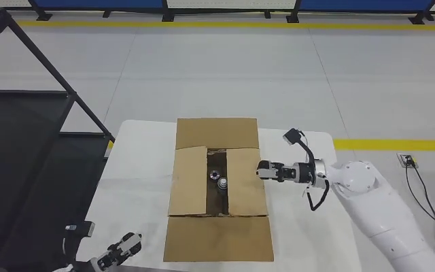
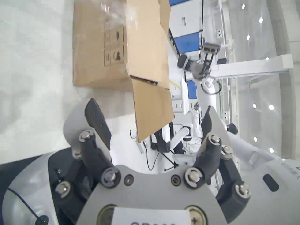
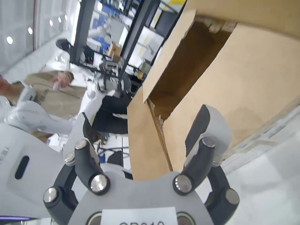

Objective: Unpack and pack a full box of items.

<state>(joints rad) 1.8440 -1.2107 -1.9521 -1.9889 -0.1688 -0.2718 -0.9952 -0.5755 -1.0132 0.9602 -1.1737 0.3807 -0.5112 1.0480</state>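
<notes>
A brown cardboard box point(image 1: 217, 187) stands in the middle of the white table point(image 1: 139, 170). Its far and near flaps are folded out flat, while the two side flaps lie half closed with a gap between them. Through the gap I see two bottle tops point(image 1: 219, 179); the other contents are hidden. My right gripper point(image 1: 261, 170) point(image 3: 146, 127) is open above the outer edge of the right side flap point(image 3: 150, 146). Open and holding nothing, my left gripper point(image 1: 128, 245) point(image 2: 152, 122) sits low at the table's near left corner, facing the box's side point(image 2: 100, 47).
A black metal frame point(image 1: 47, 81) stands just off the table's left side. Bare table lies left of the box and to its right, under the right arm point(image 1: 353, 180). The near flap point(image 1: 217, 238) reaches close to the front edge.
</notes>
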